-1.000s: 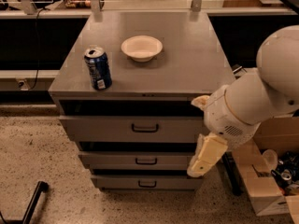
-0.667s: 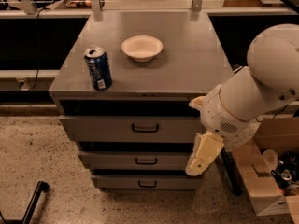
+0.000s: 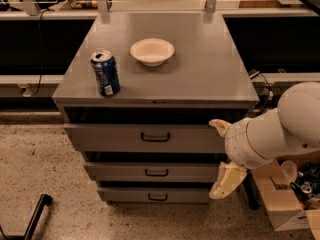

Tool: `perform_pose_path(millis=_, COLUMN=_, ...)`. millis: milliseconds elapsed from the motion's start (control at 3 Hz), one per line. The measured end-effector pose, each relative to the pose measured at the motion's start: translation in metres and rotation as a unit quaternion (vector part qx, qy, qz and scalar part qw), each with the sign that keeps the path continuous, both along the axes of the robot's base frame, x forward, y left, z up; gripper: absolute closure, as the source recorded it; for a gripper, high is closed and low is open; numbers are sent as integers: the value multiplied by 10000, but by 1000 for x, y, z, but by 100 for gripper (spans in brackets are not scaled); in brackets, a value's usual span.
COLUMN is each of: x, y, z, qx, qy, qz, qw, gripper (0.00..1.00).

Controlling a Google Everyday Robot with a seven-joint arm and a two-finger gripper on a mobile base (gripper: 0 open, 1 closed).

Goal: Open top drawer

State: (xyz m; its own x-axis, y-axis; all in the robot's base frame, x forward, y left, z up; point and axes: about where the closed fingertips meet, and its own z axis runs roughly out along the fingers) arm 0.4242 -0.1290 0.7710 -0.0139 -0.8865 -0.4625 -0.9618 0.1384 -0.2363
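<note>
Lowered slightly and drawn rightward, the gripper hangs beside the right end of the top drawer, cream fingers spread apart.

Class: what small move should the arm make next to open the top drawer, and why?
Probably slide the gripper along the top drawer front toward its black centre handle: the gripper sits open at the front's end, clear of the handle, so it cannot pull yet.

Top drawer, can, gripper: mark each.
Top drawer (image 3: 115, 137), camera view, front panel.
Can (image 3: 106, 75), camera view, its side.
Gripper (image 3: 214, 159), camera view, mid-gap, by top drawer's right end.
</note>
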Motion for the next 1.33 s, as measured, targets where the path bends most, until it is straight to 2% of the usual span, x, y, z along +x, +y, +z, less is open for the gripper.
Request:
perform_pose_path(millis=333, x=16, y=-4, z=8, qx=-114, qy=-533, qz=174, qw=9984, gripper=0)
perform_pose_path(millis=667, x=16, y=-4, z=8, qx=-115, qy=-533, qz=175, qw=9984, gripper=0)
perform_pose_path(millis=1000, x=12, y=4, z=-5, qx=-295, qy=-579, qz=360, qw=9972, gripper=0)
perform_pose_path(millis=1333, x=10, y=10, z=-36, qx=-550, qy=-680, qz=499, qw=9949, gripper=0)
